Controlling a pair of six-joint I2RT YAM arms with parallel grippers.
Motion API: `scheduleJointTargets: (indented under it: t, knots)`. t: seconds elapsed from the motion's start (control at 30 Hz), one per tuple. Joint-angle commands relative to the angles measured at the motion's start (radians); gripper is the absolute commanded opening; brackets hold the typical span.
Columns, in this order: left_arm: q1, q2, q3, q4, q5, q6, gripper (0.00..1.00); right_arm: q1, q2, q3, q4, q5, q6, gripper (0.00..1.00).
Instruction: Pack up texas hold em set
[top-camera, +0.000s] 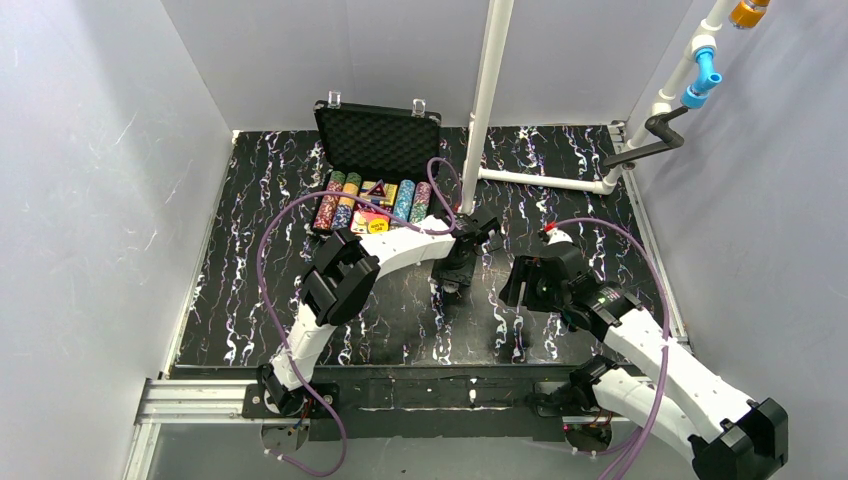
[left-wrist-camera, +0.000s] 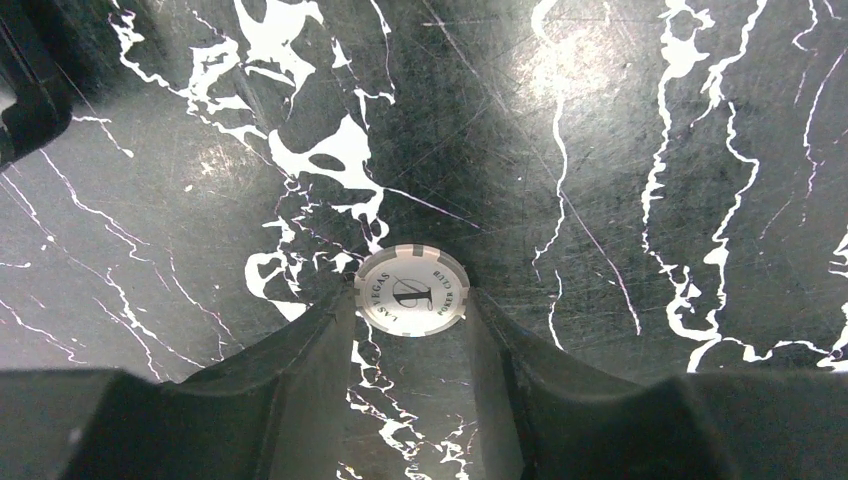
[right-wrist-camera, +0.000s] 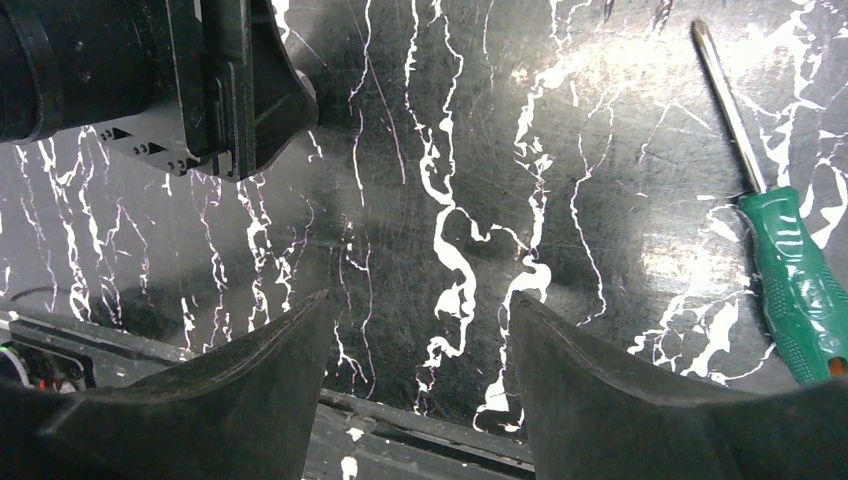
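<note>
- Top view: the black case (top-camera: 378, 140) stands open at the far side of the table (top-camera: 250, 250), its foam-lined lid upright.
- Rows of multicoloured poker chips (top-camera: 345, 200) lie in its tray.
- The left arm (top-camera: 400, 250) bends across in front of the case, and the left pincer (top-camera: 452, 285) points down at the middle of the table, well apart from the case.
- The right arm (top-camera: 640, 350) reaches in from the near right; its tip sits low, near the left arm's.
- A white pipe (top-camera: 490, 90) rises just right of the case.
- Left wrist view: a white poker chip (left-wrist-camera: 412, 291) printed "Las Vegas Poker Club" sits face up between the two fingertips (left-wrist-camera: 320, 340).
- The left pincer is narrowed to the chip's width, with a fingertip against its rim on each side.
- I cannot tell whether the chip rests on the table or is lifted off it.
- Right wrist view: the right pincer (right-wrist-camera: 415, 310) is spread wide over bare table, with nothing between its fingers.
- A green-handled screwdriver (right-wrist-camera: 795, 275) lies to its right, and part of the left arm fills the upper left corner.
</note>
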Motion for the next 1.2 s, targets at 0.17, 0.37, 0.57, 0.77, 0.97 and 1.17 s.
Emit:
scheduleJointTargets:
  t: [0.17,0.37,0.57,0.77,0.97,1.17]
  knots:
    - [0.004,-0.12,-0.027,-0.008,-0.012,0.105,0.21,-0.124,0.022,0.007,0.092,-0.218,0.006,0.73]
    - [0.004,-0.218,-0.079,0.006,0.004,0.159,0.2,-0.281,0.099,0.034,0.121,-0.411,-0.017,0.74]
    - [0.006,-0.263,-0.092,-0.013,0.049,0.185,0.32,-0.375,0.25,0.122,0.063,-0.506,-0.093,0.77]
    - [0.006,-0.202,-0.044,0.032,0.111,0.133,0.57,-0.375,0.199,0.107,0.045,-0.465,-0.086,0.76]
    - [-0.018,-0.088,0.064,-0.026,0.024,0.001,0.61,-0.374,0.08,0.094,-0.005,-0.396,-0.065,0.74]
    - [-0.04,-0.025,0.086,-0.052,-0.007,-0.095,0.61,-0.375,0.028,0.066,-0.015,-0.388,-0.07,0.73]
